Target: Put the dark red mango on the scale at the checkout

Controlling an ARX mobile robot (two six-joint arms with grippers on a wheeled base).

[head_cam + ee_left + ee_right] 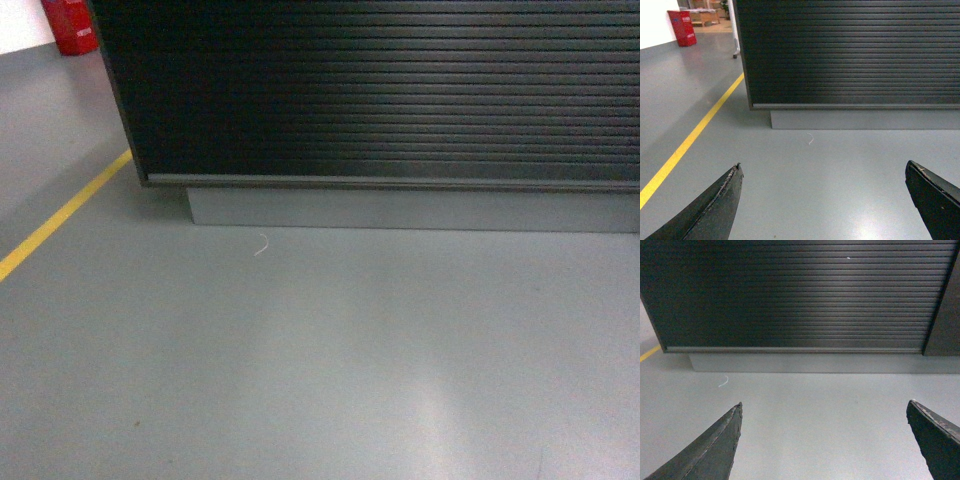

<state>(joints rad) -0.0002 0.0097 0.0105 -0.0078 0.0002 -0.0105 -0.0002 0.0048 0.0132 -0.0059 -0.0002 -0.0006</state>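
Observation:
The checkout (400, 90) fills the upper part of the head view as a black, horizontally ribbed front on a grey plinth; its top is out of view. The same ribbed front of the checkout (855, 50) shows in the left wrist view and the checkout (795, 295) in the right wrist view. My left gripper (823, 165) is open over bare grey floor with nothing between its fingers. My right gripper (824, 404) is open too, also empty above the floor. The dark red mango and the scale are out of view. Neither gripper appears in the head view.
A yellow floor line (62, 215) runs diagonally left of the counter. A red container (68, 25) stands at the far left. A small white scrap (262, 245) lies on the grey floor near the plinth (400, 210). A dark panel (946, 315) adjoins the counter's right end.

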